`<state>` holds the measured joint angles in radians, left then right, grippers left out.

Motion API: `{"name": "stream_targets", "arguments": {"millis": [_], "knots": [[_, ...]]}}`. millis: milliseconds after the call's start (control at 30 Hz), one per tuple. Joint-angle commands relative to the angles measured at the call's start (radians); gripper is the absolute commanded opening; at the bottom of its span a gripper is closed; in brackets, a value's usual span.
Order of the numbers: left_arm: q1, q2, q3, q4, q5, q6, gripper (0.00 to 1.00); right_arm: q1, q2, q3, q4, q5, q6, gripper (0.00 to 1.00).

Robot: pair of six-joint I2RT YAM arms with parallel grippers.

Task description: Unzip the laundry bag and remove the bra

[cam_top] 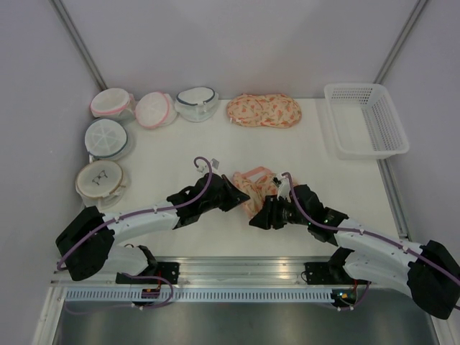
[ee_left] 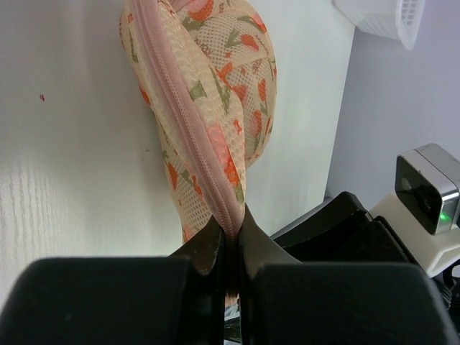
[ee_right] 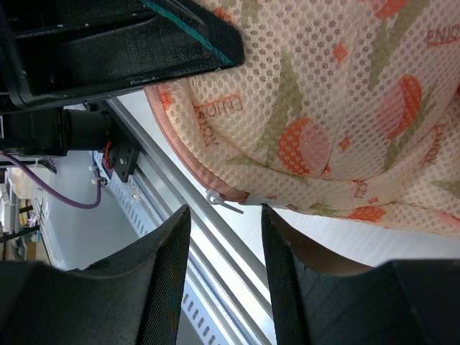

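Closest in, the left fingers (ee_left: 205,250) are pinched together on the pink zip seam of the laundry bag (ee_left: 215,108), right at its near tip. The peach, orange-printed bag sits mid-bench (cam_top: 187,147) between the two arms, bunched up and lifted on that end, the rest trailing onto the white surface.

Over on the other side, the right fingers (ee_right: 169,259) stand apart, gripping nothing. A small pale zip pull (ee_right: 224,201) pokes out of the seam just beyond the gap between their tips.

This thing looks soft as anything: open mesh, light, floppy, and it'll crumple rather than resist. That's why the seam is the spot to hold. I'd say the tab is the only handle for the other side, and it's tiny and thin, easy to miss or let slip. The mesh could snag if grabbed instead.

No sign of the bra; presumably zipped inside. A twin bag (cam_top: 264,111) lies at the back, well apart.
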<state>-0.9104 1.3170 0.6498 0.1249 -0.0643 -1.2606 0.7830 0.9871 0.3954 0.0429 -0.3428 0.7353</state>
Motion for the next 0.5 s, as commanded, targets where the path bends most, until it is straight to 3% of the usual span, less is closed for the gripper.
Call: {"name": "stream_targets", "arguments": {"millis": [0, 300, 467], "knots": [[-0.008, 0.011, 0.019, 0.041, 0.029, -0.028, 0.02, 0.005, -0.027, -0.035, 0.092, -0.019, 0.048, 0.50], [-0.019, 0.021, 0.001, 0.094, 0.046, -0.060, 0.02, 0.009, 0.018, -0.105, 0.293, -0.050, 0.144, 0.48], [-0.022, 0.024, -0.021, 0.120, 0.054, -0.069, 0.02, 0.009, 0.012, -0.104, 0.330, -0.051, 0.154, 0.38]]}}
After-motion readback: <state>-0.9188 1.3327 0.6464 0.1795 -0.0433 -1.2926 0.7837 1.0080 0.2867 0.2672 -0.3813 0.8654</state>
